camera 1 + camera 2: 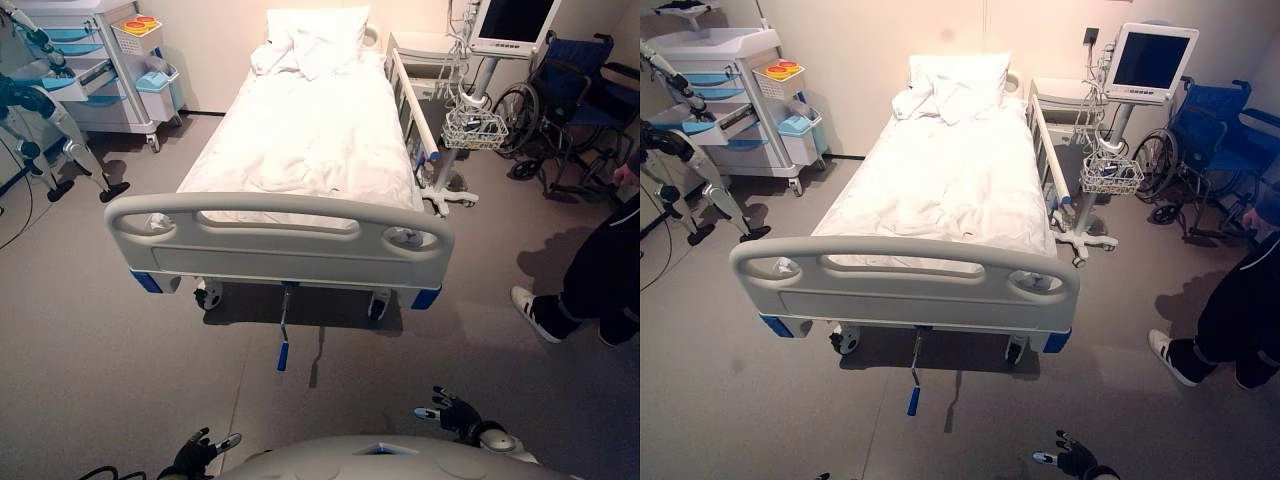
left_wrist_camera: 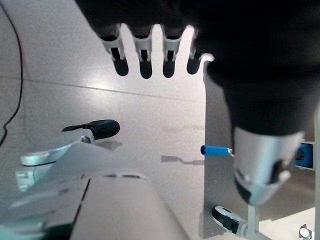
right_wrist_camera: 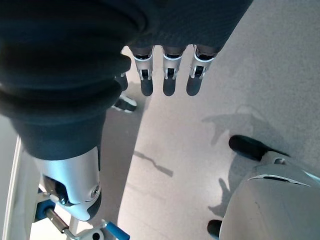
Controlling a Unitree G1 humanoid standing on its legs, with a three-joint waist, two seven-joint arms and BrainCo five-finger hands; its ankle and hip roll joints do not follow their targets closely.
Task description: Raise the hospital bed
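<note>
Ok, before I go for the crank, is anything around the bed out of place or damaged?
Nothing looks damaged. The crank handle with its blue grip hangs down under the footboard, free to reach. The sheet is rumpled. A person stands by the bed's right corner. Left hand and right hand are open, holding nothing.

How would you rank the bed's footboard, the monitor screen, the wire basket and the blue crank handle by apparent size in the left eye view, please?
1. Footboard, by far the largest.
2. Monitor screen, though cut off by the picture's edge.
3. Wire basket, fairly close to the screen.
4. Blue crank handle, smallest.
</note>
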